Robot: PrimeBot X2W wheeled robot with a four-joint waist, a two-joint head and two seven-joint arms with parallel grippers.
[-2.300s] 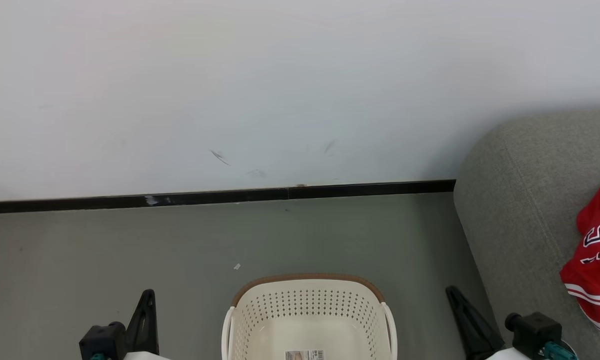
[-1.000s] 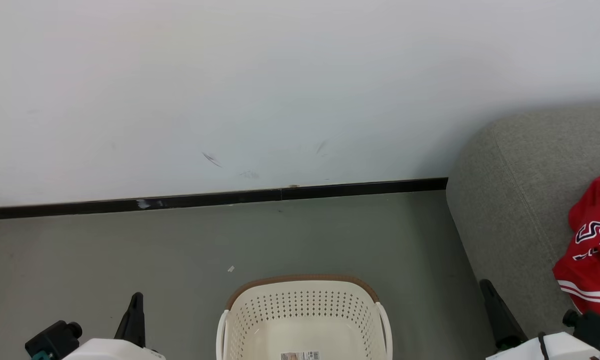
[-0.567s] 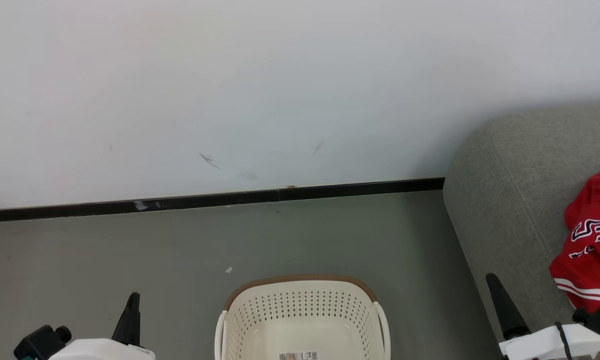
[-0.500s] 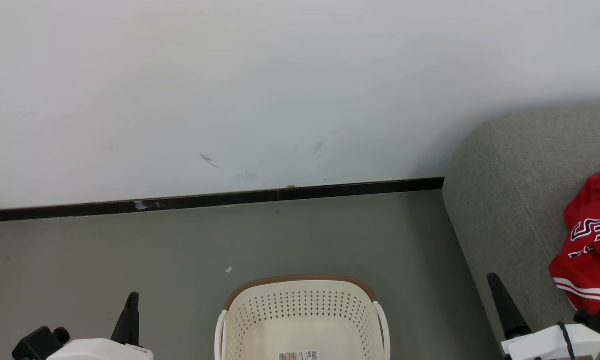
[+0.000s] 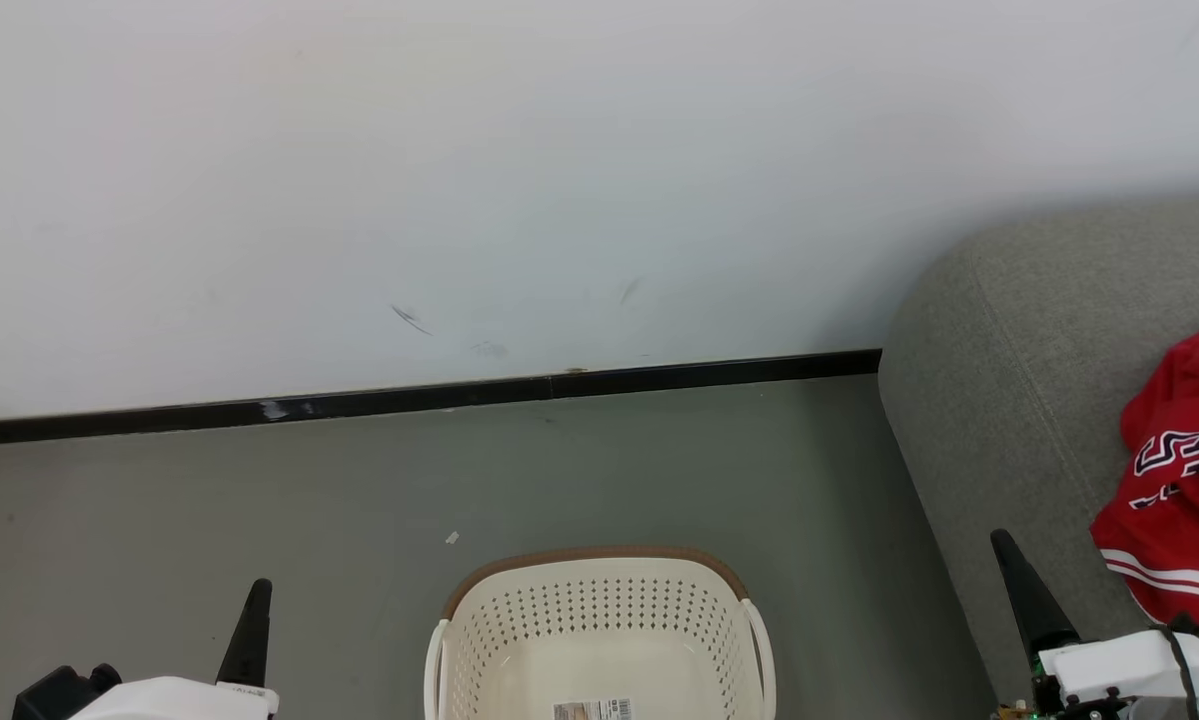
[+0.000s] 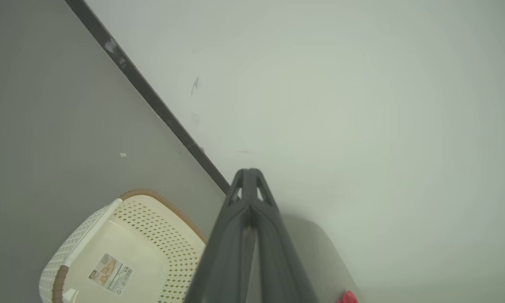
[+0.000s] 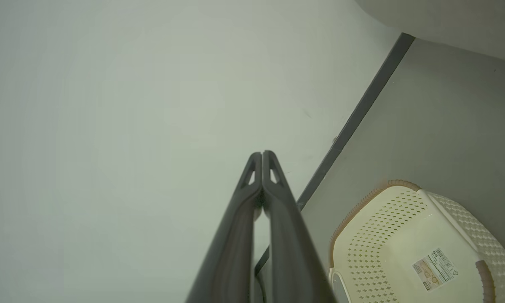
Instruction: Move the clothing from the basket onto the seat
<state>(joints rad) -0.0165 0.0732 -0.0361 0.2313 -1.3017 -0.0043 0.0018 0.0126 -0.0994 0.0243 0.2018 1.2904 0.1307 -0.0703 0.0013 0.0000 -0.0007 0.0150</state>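
The cream basket [image 5: 599,625] with a brown rim stands on the floor at the bottom centre; only a label lies on its bottom [image 6: 109,273] [image 7: 420,252]. Red clothing [image 5: 1174,500] with white stripes and dark lettering lies on the grey seat [image 5: 1009,400] at the right edge. My left gripper [image 5: 257,590] is shut and empty, left of the basket and raised; its tips [image 6: 249,172] meet in the left wrist view. My right gripper [image 5: 1001,540] is shut and empty over the left edge of the seat, tips together [image 7: 262,155].
A white wall [image 5: 559,180] with a black skirting board [image 5: 409,395] runs across behind the basket. Grey floor [image 5: 259,480] lies between the wall and the basket, with a small white scrap [image 5: 451,537] on it.
Both grippers have moved apart, the left one leftward and the right one rightward toward the seat. The view has shifted slightly. Basket and clothing stay put.
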